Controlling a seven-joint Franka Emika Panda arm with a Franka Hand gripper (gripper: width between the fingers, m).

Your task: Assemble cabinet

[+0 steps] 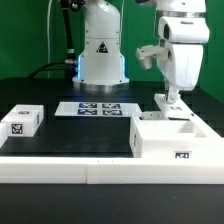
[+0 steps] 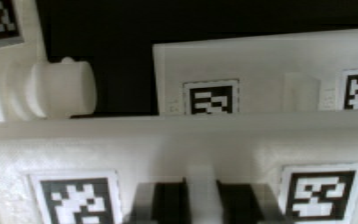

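Observation:
The cabinet (image 1: 160, 140), an open white box with a tag on its front, stands at the exterior view's right front. Just behind it is a flat white panel (image 1: 180, 104). My gripper (image 1: 172, 97) points straight down and holds that panel by its raised grip. In the wrist view my gripper (image 2: 204, 186) has its two dark fingers (image 2: 171, 200) close together, with a thin strip of white between them. They sit on a white part (image 2: 176, 150) that carries two tags. Beyond it are a tagged white panel (image 2: 247, 65) and a round white peg (image 2: 60, 88).
A small white cube (image 1: 20, 120) with two tags sits at the exterior view's left. The marker board (image 1: 98, 108) lies in front of the robot base (image 1: 100, 60). A low white rail (image 1: 90, 170) runs along the table's front.

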